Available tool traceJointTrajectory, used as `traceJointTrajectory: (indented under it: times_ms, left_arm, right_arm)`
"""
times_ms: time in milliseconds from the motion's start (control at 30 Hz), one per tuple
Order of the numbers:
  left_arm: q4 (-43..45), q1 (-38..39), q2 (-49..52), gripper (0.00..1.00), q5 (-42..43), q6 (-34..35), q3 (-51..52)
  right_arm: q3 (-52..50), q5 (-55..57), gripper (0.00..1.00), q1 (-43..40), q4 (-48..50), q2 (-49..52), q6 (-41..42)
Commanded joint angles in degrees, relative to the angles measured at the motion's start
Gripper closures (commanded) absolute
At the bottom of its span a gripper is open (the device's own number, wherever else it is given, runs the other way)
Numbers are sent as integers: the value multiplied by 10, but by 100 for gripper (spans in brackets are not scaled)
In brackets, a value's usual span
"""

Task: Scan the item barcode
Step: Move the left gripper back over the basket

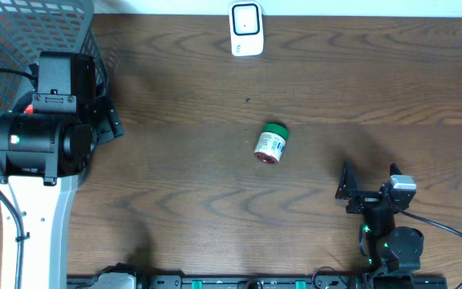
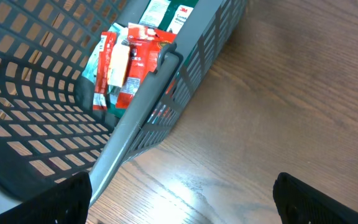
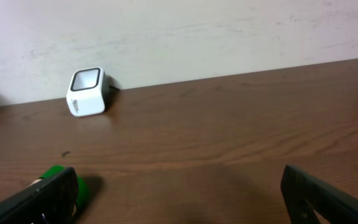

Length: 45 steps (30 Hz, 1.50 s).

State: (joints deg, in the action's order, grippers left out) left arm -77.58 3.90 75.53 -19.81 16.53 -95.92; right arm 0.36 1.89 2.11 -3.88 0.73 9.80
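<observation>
Basket (image 1: 6, 48): a grey mesh basket was seen at the far left corner of the tabletop (image 1: 175, 185). In the left wrist view its rim (image 2: 135, 118) was seen crossing the frame diagonally.
Packets (image 2: 126, 68): red and white packets were seen piled inside the basket, with a green box (image 2: 185, 15) behind them.
Left pincer (image 1: 109, 120): it was held just beside the basket's right wall. Its jaws were spread wide in the wrist view (image 2: 179, 202), and nothing was gripped between them.
Scanner (image 1: 246, 30): a small white scanner was set at the far edge, near the middle. It was seen against the wall in the right wrist view (image 3: 87, 92).
Jar (image 1: 271, 144): the jar was laid on its side at mid-tabletop, nearer than the scanner and well apart from both pincers. Its green cap was turned toward the far edge. No barcode could be made out on its white label. Only the cap (image 3: 73, 186) was seen low and left in the right wrist view.
Right pincer (image 1: 370, 178): it was held near the front right, right of the jar. Its jaws were fully parted and empty in the wrist view (image 3: 179, 205).
</observation>
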Motion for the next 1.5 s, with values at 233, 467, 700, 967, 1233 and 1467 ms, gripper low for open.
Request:
traceJointTrajectory:
  times_ms: [233, 467, 700, 967, 1233, 1467]
  left_arm:
    - [-2, -2, 1, 7, -2, 5, -12]
    - [-2, -2, 1, 7, -2, 5, -12]
    - [-2, -2, 1, 7, -2, 5, -12]
    - [-2, -2, 1, 7, -2, 5, -12]
    - [-2, -2, 1, 7, -2, 5, -12]
    - [17, -2, 1, 7, -2, 5, -12]
  right_arm:
    - [-1, -1, 1, -4, -2, -2, -7]
    - [0, -1, 1, -4, -2, -2, -7]
    - [-1, -1, 1, -4, -2, -2, -7]
    - [-1, -1, 1, -4, -2, -2, -7]
    - [0, -1, 1, -4, -2, -2, -7]
    - [-1, -1, 1, -4, -2, -2, -7]
